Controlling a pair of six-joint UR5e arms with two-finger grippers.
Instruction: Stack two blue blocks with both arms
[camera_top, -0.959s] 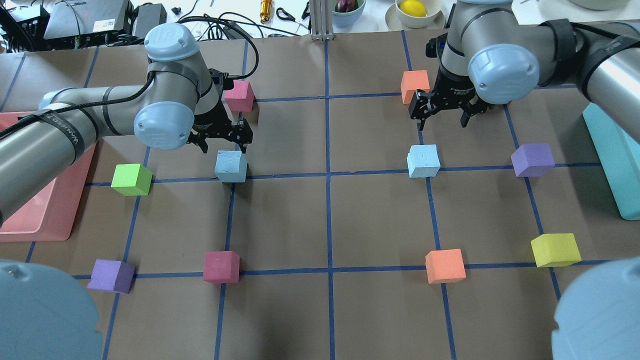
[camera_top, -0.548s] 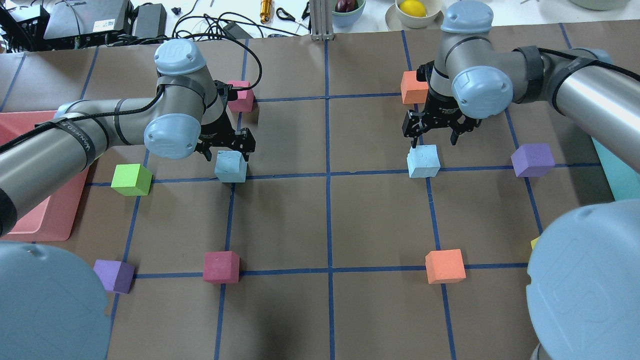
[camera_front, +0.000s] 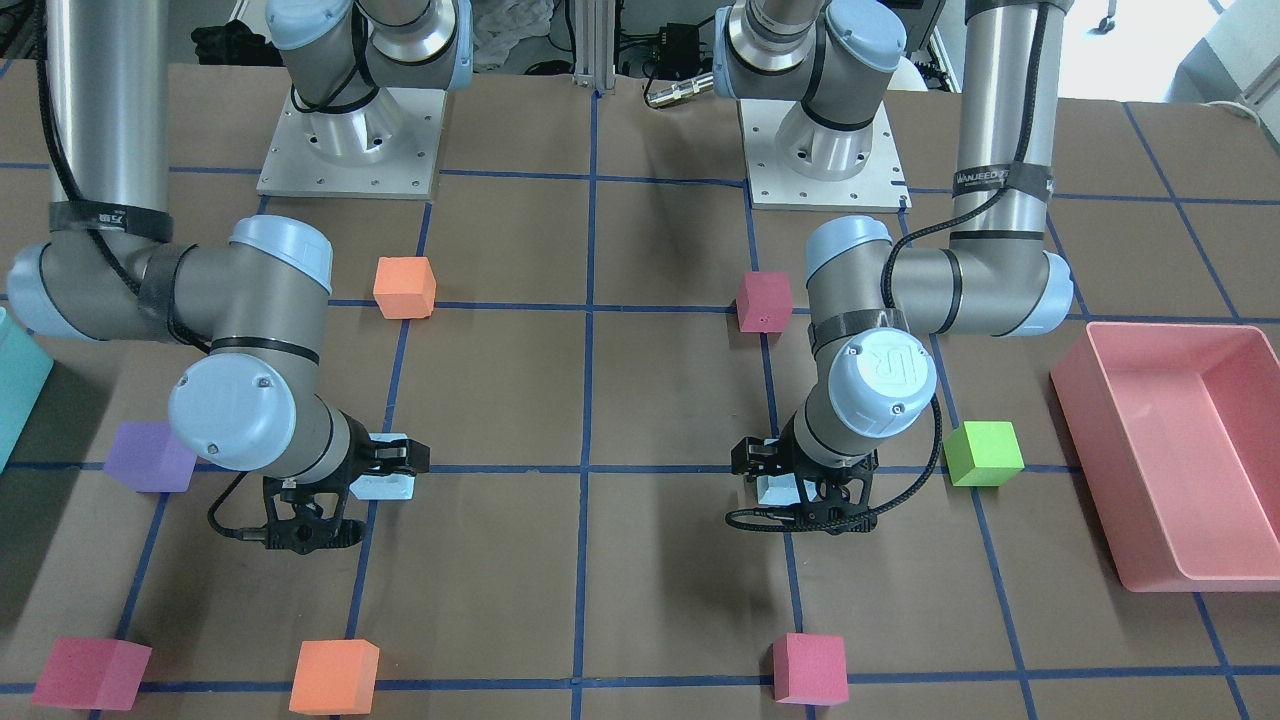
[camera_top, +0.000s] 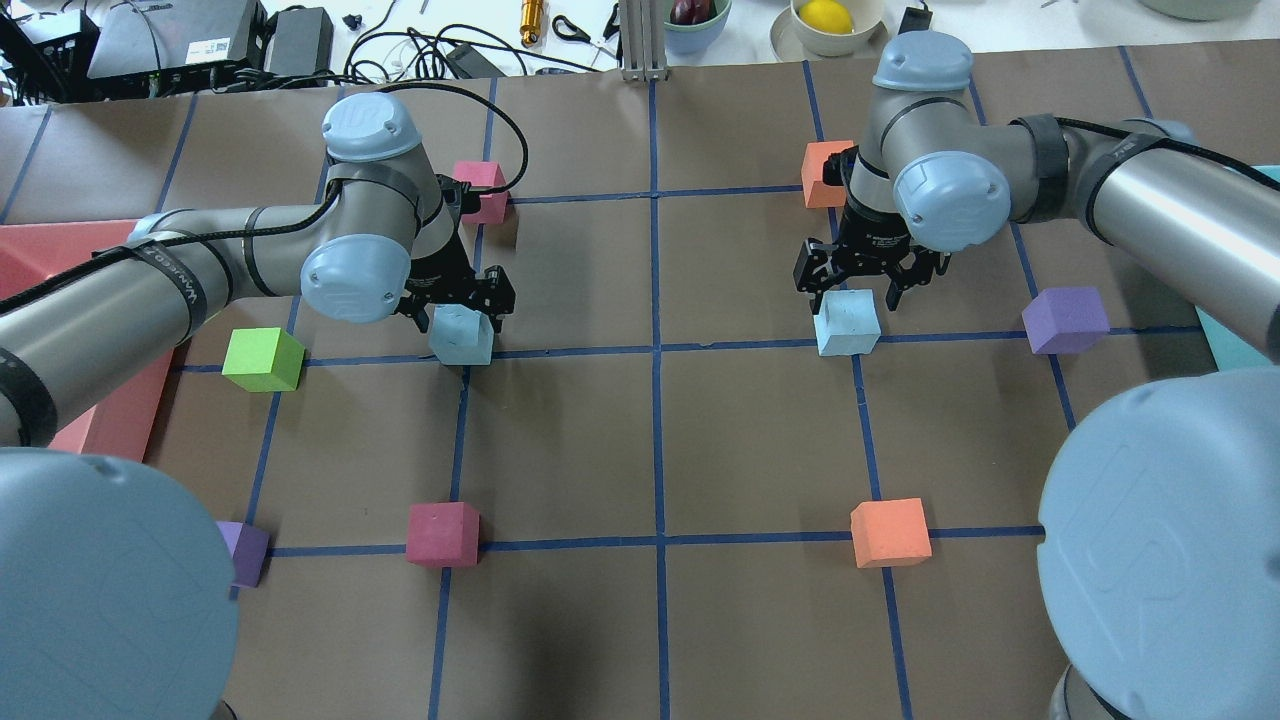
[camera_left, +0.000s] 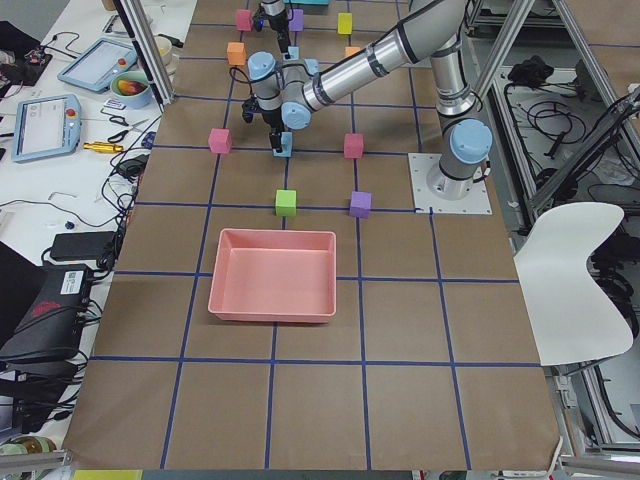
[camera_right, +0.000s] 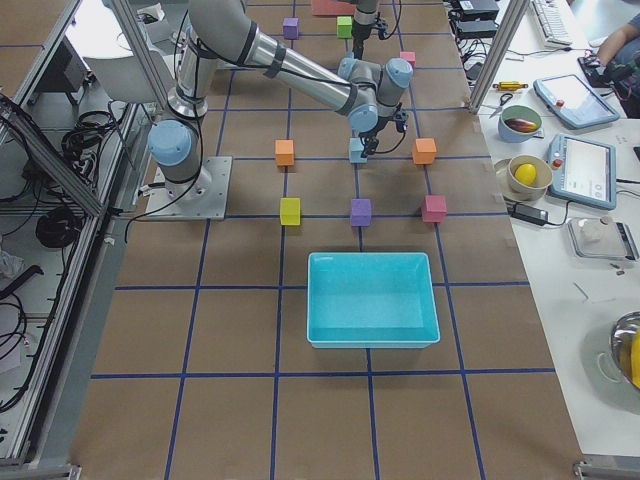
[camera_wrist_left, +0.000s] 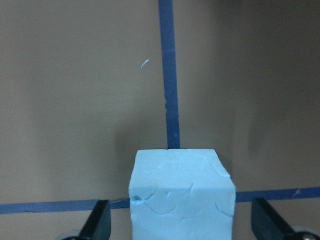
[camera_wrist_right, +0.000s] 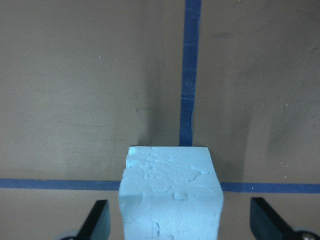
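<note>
Two pale blue blocks sit on the brown table, apart from each other. My left gripper (camera_top: 458, 312) is open and lowered over the left blue block (camera_top: 462, 338), with one finger on each side. In the left wrist view the block (camera_wrist_left: 182, 192) sits between the open fingers (camera_wrist_left: 97, 222) with gaps on both sides. My right gripper (camera_top: 852, 293) is open and straddles the right blue block (camera_top: 847, 324). In the right wrist view that block (camera_wrist_right: 170, 192) sits between the fingers (camera_wrist_right: 95, 220), untouched. In the front view both blocks (camera_front: 385, 485) (camera_front: 772, 490) are partly hidden by the wrists.
A green cube (camera_top: 262, 359) lies left of the left block. A purple cube (camera_top: 1065, 320) lies right of the right block. Magenta cubes (camera_top: 442, 534) (camera_top: 485, 195) and orange cubes (camera_top: 890, 532) (camera_top: 822, 172) stand around. A pink tray (camera_front: 1170, 450) and a teal bin (camera_right: 372, 298) sit at the table ends.
Both grippers have moved towards me and down, from behind the blue blocks to straddling them. The blocks have not moved.
</note>
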